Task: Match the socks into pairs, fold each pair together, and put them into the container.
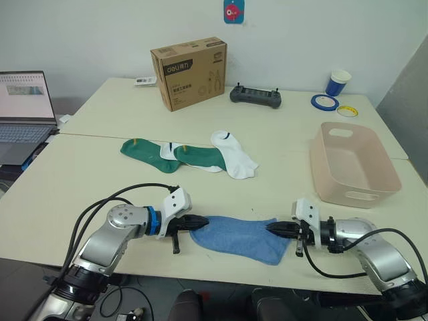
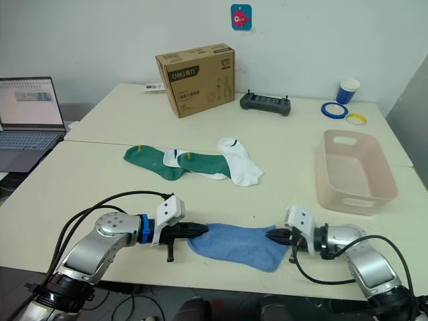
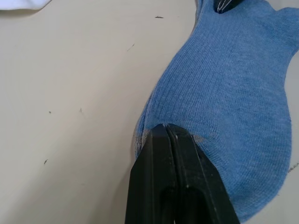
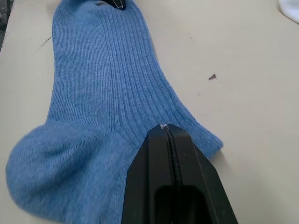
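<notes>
A light blue sock point(image 1: 237, 237) lies flat near the table's front edge; I cannot tell whether a second one lies under it. My left gripper point(image 1: 202, 221) is shut on its left end, with the fingers point(image 3: 166, 140) pinching the fabric edge. My right gripper point(image 1: 271, 229) is shut on the opposite end, where its fingers point(image 4: 164, 140) clamp the ribbed cuff. Mid-table lie two dark green socks point(image 1: 142, 152) point(image 1: 200, 157) and two white socks point(image 1: 234, 154) point(image 1: 170, 148), overlapping in a row. The pale pink container point(image 1: 334, 195) stands empty at the right.
A brown cardboard box point(image 1: 188, 72) and a black controller point(image 1: 255, 97) sit at the back. A blue cup point(image 1: 338, 82) and tape rolls point(image 1: 326, 101) are at the back right. An open laptop point(image 1: 23, 114) stands at the far left.
</notes>
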You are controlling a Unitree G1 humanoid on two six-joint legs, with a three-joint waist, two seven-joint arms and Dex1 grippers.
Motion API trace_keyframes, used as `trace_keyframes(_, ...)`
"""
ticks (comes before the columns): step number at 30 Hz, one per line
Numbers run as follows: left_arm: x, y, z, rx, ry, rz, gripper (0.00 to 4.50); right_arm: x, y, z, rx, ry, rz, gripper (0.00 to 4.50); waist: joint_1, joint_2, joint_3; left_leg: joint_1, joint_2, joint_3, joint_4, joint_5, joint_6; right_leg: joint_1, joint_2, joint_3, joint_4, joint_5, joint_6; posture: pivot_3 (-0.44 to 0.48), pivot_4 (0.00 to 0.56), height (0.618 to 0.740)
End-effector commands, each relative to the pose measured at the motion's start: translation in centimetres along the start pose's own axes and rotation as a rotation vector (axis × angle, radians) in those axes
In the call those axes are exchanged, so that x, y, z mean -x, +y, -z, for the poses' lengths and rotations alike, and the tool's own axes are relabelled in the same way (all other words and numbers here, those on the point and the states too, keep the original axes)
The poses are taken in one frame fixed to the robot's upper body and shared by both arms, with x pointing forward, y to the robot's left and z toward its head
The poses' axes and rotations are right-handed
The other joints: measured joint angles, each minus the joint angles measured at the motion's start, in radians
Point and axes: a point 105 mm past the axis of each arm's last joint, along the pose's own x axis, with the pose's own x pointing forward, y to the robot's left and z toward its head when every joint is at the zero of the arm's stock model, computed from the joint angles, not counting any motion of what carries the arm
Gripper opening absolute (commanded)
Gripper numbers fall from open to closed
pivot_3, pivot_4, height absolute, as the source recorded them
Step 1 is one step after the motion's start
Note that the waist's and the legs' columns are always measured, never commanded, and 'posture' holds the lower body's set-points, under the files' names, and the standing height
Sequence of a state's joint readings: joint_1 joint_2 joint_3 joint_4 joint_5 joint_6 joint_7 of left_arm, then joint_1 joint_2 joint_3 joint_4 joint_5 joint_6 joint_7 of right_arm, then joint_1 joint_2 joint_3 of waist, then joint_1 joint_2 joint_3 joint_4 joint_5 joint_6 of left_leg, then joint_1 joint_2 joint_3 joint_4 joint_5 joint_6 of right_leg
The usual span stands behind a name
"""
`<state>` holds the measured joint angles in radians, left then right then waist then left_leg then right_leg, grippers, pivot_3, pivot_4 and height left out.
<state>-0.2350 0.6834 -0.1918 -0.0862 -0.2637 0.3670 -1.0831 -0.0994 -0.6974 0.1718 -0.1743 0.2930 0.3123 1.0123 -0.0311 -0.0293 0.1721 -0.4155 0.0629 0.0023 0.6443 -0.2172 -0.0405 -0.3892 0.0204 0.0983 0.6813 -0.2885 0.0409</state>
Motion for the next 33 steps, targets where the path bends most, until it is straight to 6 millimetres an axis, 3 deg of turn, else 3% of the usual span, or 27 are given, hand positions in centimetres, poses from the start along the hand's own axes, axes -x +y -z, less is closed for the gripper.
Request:
trace_keyframes(1, 0.5, 0.1, -1.6, -0.042, -0.078, -0.024, 0.01, 1.6, 0.0, -1.6, -0.007, -0.056, 0.007, 0.0, 0.0, 0.0, 0.0, 0.0, 0.0, 0.0, 0.0, 0.0, 0.0, 0.0, 0.0, 0.0, 0.0, 0.0, 0.0, 0.0, 0.15, 0.74)
trace_keyframes(5, 0.8, -0.7, -3.3, -0.077, -0.151, 0.02, 0.01, 2.6, 0.1, -3.4, -0.076, -0.103, 0.006, 0.0, 0.0, 0.0, 0.0, 0.0, 0.001, -0.001, -0.001, 0.0, 0.0, 0.0, 0.0, -0.001, 0.0, 0.0, 0.0, 0.0, 0.15, 0.74)
trace_keyframes(6, 0.9, -0.9, -3.6, -0.088, -0.157, 0.031, 0.0, 2.9, 0.0, -3.5, -0.101, -0.099, 0.01, 0.18, 0.0, 0.0, 0.0, 0.0, 0.001, -0.001, -0.001, 0.0, 0.0, 0.0, 0.0, -0.001, 0.0, 0.0, 0.0, 0.0, 0.15, 0.74)
trace_keyframes(8, 1.0, -1.0, -3.7, -0.1, -0.159, 0.034, 0.0, 3.3, 0.0, -3.5, -0.144, -0.087, 0.01, 0.6, 0.0, 0.0, 0.0, 0.0, 0.0, -0.001, -0.001, 0.0, 0.0, 0.0, 0.0, 0.0, 0.0, 0.0, 0.001, 0.0, 0.15, 0.74)
trace_keyframes(13, 1.4, -1.6, -4.1, -0.127, -0.175, 0.054, 0.0, 4.4, 1.0, -1.7, -0.262, 0.021, 0.035, 2.35, 0.0, 0.0, 0.0, 0.0, 0.0, -0.001, -0.001, 0.0, 0.0, 0.0, 0.0, -0.001, 0.0, 0.0, 0.0, 0.0, 0.15, 0.74)
trace_keyframes(16, 1.4, -3.2, -4.7, -0.178, -0.185, 0.13, 0.0, 3.9, 1.9, -1.3, -0.305, 0.046, 0.017, 3.45, -0.001, 0.0, 0.0, -0.001, 0.0, -0.001, -0.001, 0.0, 0.0, -0.001, 0.0, 0.0, 0.0, 0.0, 0.0, 0.0, 0.15, 0.74)
trace_keyframes(19, 1.3, -4.2, -5.7, -0.213, -0.2, 0.177, 0.0, 3.4, 2.9, -1.3, -0.328, 0.067, -0.02, 3.45, -0.002, 0.0, 0.0, 0.0, 0.0, 0.0, -0.001, 0.0, 0.0, -0.001, 0.0, 0.0, 0.0, -0.001, -0.001, 0.0, 0.15, 0.74)
trace_keyframes(23, 1.3, -4.5, -6.6, -0.277, -0.206, 0.195, 0.88, 2.7, 3.7, -0.9, -0.384, 0.104, -0.067, 3.5, -0.002, 0.0, 0.0, 0.0, 0.0, 0.0, -0.001, 0.0, 0.0, 0.0, 0.0, 0.0, 0.0, -0.003, -0.005, 0.0, 0.15, 0.74)
trace_keyframes(32, 1.4, -4.7, -6.5, -0.253, -0.213, 0.181, 3.79, 1.2, 3.8, -0.7, -0.524, 0.138, -0.075, 3.5, -0.004, 0.0, 0.0, 0.0, 0.001, -0.001, -0.001, 0.0, 0.0, 0.0, 0.001, 0.0, 0.0, -0.003, -0.005, 0.0, 0.15, 0.74)
trace_keyframes(33, 1.4, -4.6, -6.4, -0.255, -0.212, 0.173, 4.13, 1.2, 3.6, -0.7, -0.517, 0.141, -0.067, 3.33, -0.004, -0.001, 0.0, 0.0, 0.001, -0.001, -0.001, 0.0, 0.0, 0.0, 0.001, 0.0, 0.0, -0.003, -0.005, 0.0, 0.15, 0.74)
